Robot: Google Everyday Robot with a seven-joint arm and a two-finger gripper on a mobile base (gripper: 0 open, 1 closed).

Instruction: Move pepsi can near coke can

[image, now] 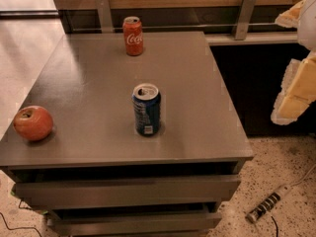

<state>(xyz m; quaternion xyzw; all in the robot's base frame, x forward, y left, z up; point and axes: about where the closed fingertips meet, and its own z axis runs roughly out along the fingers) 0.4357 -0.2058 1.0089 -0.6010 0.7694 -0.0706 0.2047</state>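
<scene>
The pepsi can (146,109) is dark blue with a silver opened top. It stands upright near the middle of the grey table (197,93). The coke can (133,36) is red with white script and stands upright at the table's far edge, well behind the pepsi can. My gripper (280,68) is at the right edge of the view, off the table's right side and above the floor. Its pale yellow fingers (296,90) are spread apart and hold nothing. It is far to the right of both cans.
A red apple (33,123) lies at the table's front left corner. The table has two drawers (128,191) slightly pulled out at the front. A power strip (269,203) with a cable lies on the speckled floor at right. A wood-topped wall with metal brackets (245,15) runs behind.
</scene>
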